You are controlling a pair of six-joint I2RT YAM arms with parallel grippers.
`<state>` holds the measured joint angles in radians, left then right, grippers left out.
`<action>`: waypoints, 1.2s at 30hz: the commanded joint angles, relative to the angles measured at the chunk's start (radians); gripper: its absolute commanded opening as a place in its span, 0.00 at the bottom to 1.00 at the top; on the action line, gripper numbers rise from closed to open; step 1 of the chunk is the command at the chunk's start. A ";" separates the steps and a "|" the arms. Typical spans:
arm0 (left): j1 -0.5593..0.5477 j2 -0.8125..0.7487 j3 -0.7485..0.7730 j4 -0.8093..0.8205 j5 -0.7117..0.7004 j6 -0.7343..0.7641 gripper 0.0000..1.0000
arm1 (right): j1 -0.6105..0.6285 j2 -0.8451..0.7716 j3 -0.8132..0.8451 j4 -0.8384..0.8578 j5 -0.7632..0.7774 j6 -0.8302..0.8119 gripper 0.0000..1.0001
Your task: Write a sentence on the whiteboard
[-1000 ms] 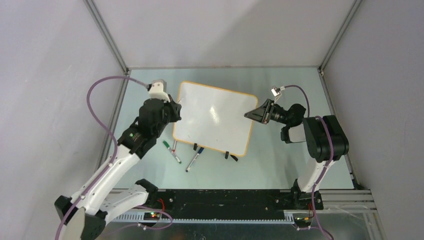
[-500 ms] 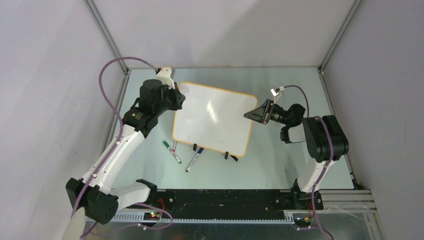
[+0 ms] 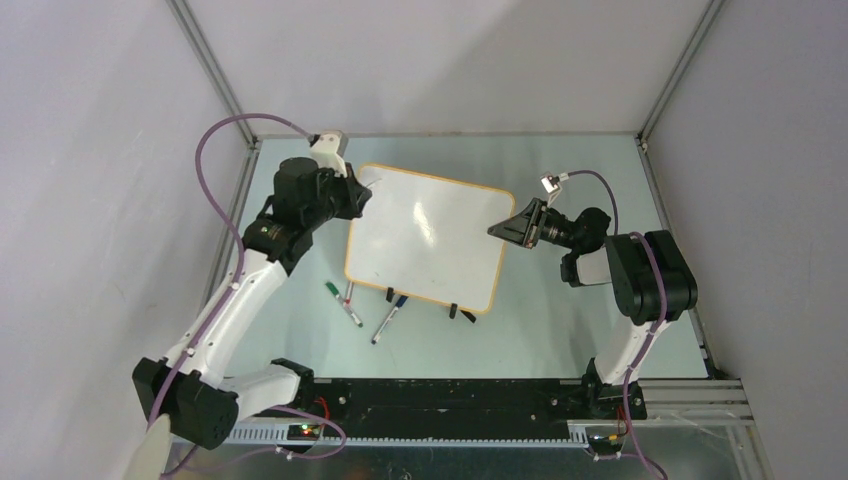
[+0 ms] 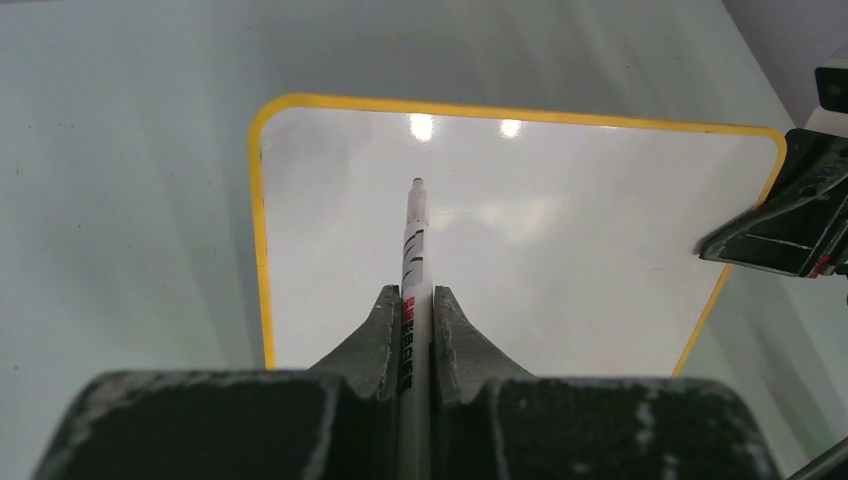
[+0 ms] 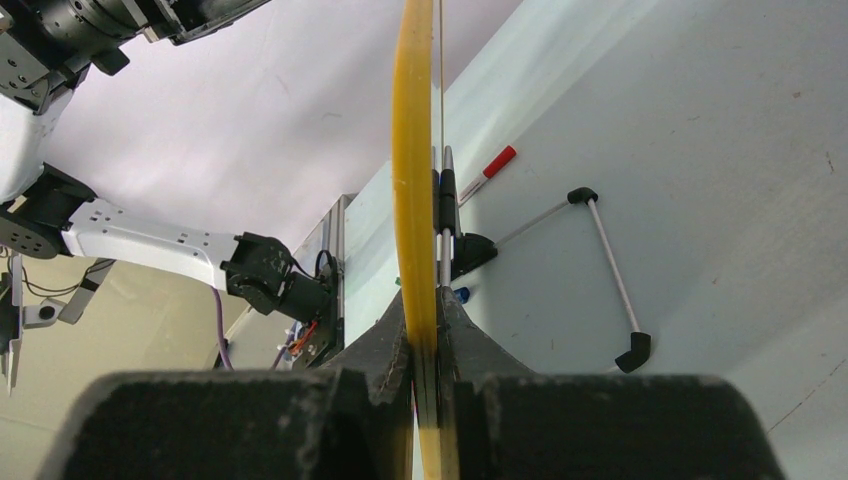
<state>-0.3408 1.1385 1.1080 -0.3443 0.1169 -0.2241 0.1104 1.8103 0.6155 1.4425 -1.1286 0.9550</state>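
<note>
While the top view shows the whiteboard [image 3: 425,240] blank, we judge the writing not yet begun: the left gripper [image 3: 357,197] hangs over its far-left corner, the right gripper [image 3: 505,228] sits at its right edge, and spare markers [image 3: 352,316] lie beside its near edge. From the left wrist, our jaws clamp a marker [image 4: 414,250]; next its tip must press down. Its red print is unreadable. From the right wrist, our jaws pinch the board's yellow rim [image 5: 412,150].

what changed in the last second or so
The left gripper, shut on the marker, swung away from the base toward the whiteboard's far left corner as its arm stretched out. The right gripper stayed clamped on the board's right edge; the board and loose pens did not move.
</note>
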 commanded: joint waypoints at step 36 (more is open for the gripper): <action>0.006 0.091 0.041 0.008 -0.047 0.087 0.00 | 0.025 -0.017 0.029 0.064 -0.026 0.055 0.00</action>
<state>-0.3397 1.2224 1.1126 -0.3706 0.0536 -0.1638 0.1200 1.8103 0.6159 1.4425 -1.1255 0.9531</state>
